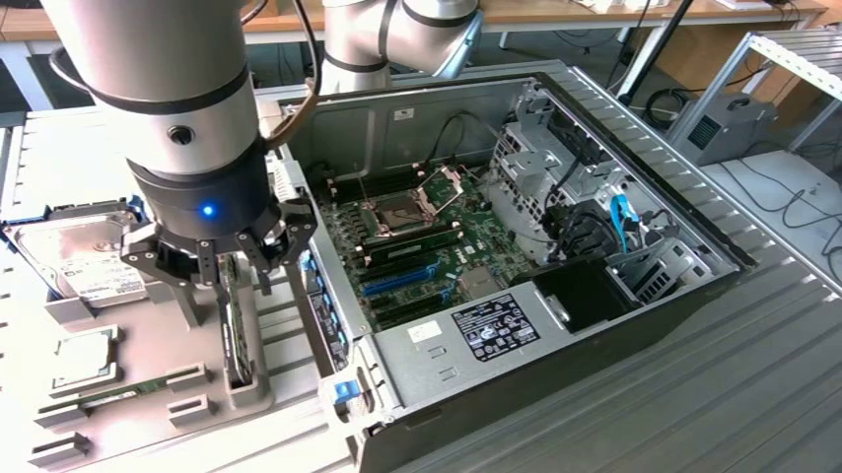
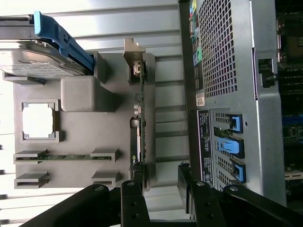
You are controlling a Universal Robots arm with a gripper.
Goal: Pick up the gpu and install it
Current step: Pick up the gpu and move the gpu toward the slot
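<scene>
I am looking at a grey ribbed metal table [image 1: 736, 394] in a workshop, with wooden desks and loose cables behind it. The open computer case [image 1: 435, 386] lies on its side and takes up most of the table, its green motherboard [image 1: 435, 246] facing up. A black label [image 1: 490, 327] and a small white sticker [image 1: 424, 332] sit on the power supply, but I can't read any of the print. The same goes for the sticker strip on the case's rear in the wrist view.

The arm [image 1: 172, 99] stands over a grey moulded tray [image 2: 85, 127] just beside the case, on the exterior view's left. The gripper [image 1: 217, 264] has its jaws partly open and carries nothing.

The hard drive [image 1: 86, 261] leans in the tray on a blue bracket; its white label is too small for me to read. The gpu [image 1: 237, 340] stands on its long edge in a tray slot right below the gripper. In the wrist view its thin edge [image 2: 140, 118] runs in line with one of the fingers [image 2: 135, 198] rather than with the middle of the gap. I can't tell if they touch.

A square processor [image 1: 86, 360] and a thin green memory stick [image 1: 118, 396] lie further along the tray
</scene>
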